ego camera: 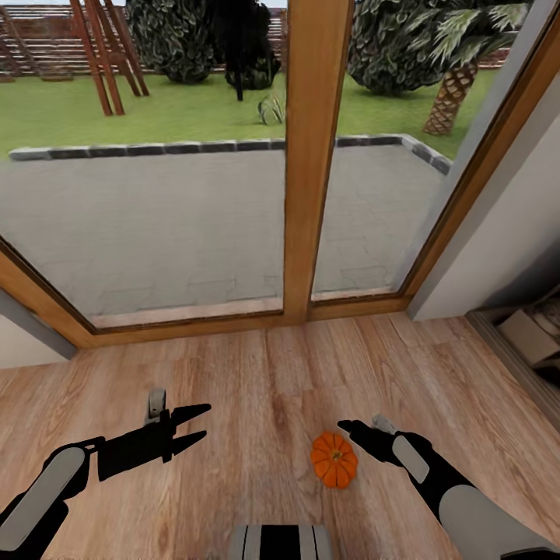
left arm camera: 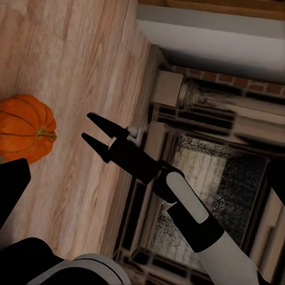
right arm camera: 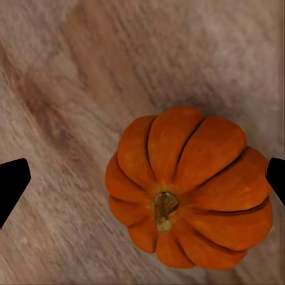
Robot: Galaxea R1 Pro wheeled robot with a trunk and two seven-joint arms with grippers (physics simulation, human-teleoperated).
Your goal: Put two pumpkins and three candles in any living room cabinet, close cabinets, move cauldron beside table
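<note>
Head camera looks down from afar; both wrist cameras share the pumpkin (right closest).

Wood floor, glass door

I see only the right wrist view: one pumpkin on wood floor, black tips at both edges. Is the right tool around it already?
Observer: Not yet. In the head view the right tool sits just beyond the pumpkin, open, not touching.
Operator: Where is the left tool?
Observer: The left tool is open and empty, well to the pumpkin's left.
Operator: What is ahead?
Observer: A large window with a wooden frame, facing a patio.
</note>
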